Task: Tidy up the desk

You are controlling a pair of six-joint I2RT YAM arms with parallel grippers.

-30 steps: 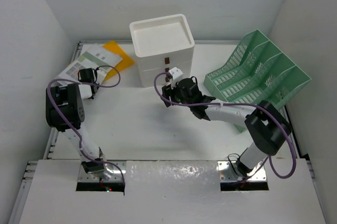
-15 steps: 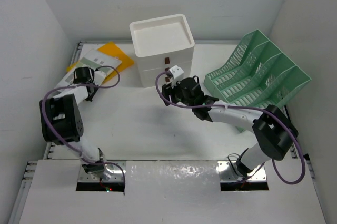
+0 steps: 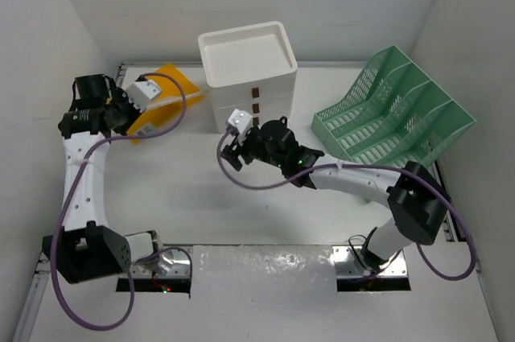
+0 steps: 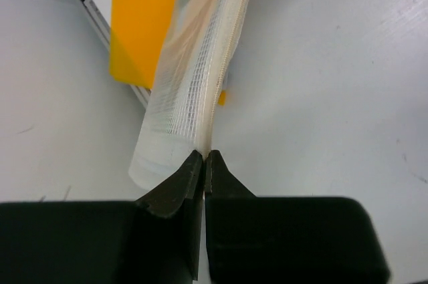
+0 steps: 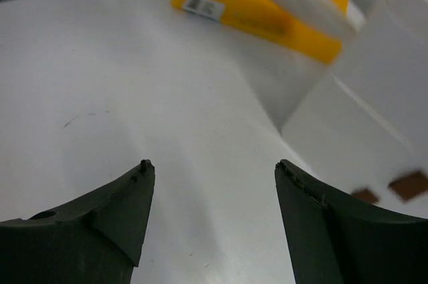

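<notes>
- The left gripper [image 4: 202, 157] is pinched tight on the near edge of a white printed paper. The paper's long axis runs straight ahead of the tool.
- The right gripper [image 5: 212, 167] hovers empty with its jaws spread. The large white desk [image 3: 201, 197] lies well below it, and the paper lies ahead of it.
- The green mesh file rack [image 3: 394, 113] stands well apart from the left gripper, beyond the white three-drawer unit [image 3: 245, 56]. The right arm is the nearer one, so filing the paper likely calls for a long carry or a handover.
</notes>
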